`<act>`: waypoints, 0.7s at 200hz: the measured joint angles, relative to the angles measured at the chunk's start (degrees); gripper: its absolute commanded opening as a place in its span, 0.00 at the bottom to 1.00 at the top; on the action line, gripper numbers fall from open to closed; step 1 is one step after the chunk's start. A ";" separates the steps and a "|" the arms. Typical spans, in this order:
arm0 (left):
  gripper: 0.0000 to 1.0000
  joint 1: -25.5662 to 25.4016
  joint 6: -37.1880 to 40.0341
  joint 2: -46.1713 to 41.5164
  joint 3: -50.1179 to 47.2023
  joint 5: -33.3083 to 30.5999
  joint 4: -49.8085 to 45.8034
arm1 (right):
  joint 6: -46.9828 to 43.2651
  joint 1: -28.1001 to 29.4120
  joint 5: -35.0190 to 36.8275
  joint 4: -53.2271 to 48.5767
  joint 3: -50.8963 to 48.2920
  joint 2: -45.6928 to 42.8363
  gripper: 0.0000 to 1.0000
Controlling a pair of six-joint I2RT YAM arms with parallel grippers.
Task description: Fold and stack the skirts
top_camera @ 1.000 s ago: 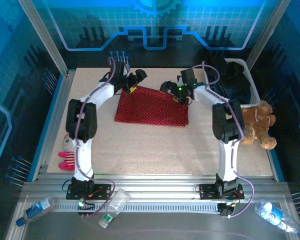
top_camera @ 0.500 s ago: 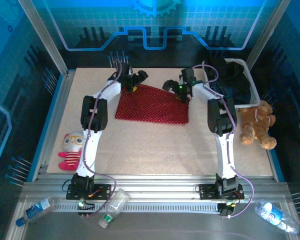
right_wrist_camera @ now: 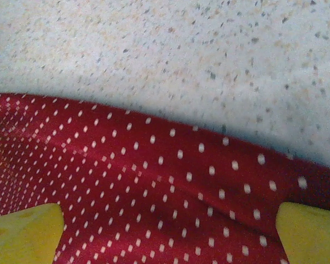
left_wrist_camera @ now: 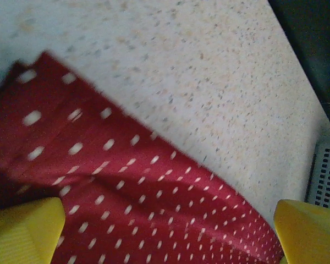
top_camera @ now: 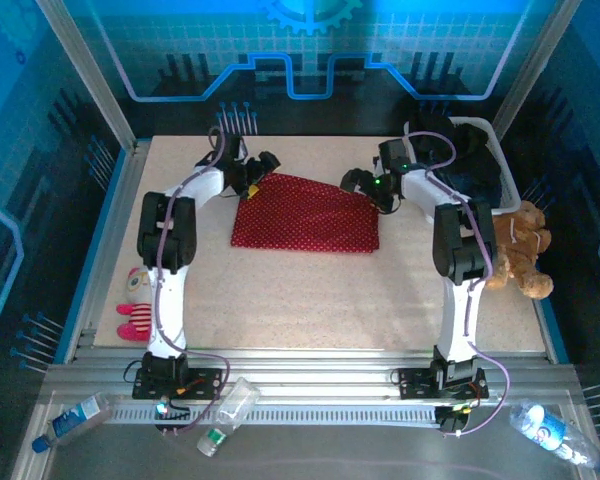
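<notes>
Two sets of jaws spread wide, holding nothing: left gripper [top_camera: 263,166] over far-left corner of red dotted skirt [top_camera: 305,215], right gripper [top_camera: 361,181] over far-right corner, both shifted slightly outward within the last second. Skirt released flat, far-middle of table [top_camera: 280,300]; next fold probably pending.

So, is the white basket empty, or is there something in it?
Not empty. From above, dark cloth lies piled inside the basket at the table's far right corner; what each piece is, I cannot tell.
</notes>
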 measured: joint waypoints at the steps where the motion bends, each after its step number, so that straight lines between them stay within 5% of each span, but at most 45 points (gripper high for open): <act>1: 0.99 -0.07 -0.02 -0.22 -0.20 0.02 -0.02 | 0.02 0.04 0.00 -0.02 -0.15 -0.20 1.00; 40: 0.99 -7.98 -6.69 -12.72 -12.87 2.14 5.73 | 3.52 2.38 -4.92 4.24 -10.54 -8.48 1.00; 74: 0.99 -15.13 -13.88 -14.40 -20.94 3.80 13.94 | 7.48 2.62 -9.40 8.50 -15.85 -8.44 1.00; 140: 0.99 -15.69 -12.17 -13.44 -25.83 -3.19 10.54 | 8.20 1.77 -9.84 8.90 -16.98 -6.78 1.00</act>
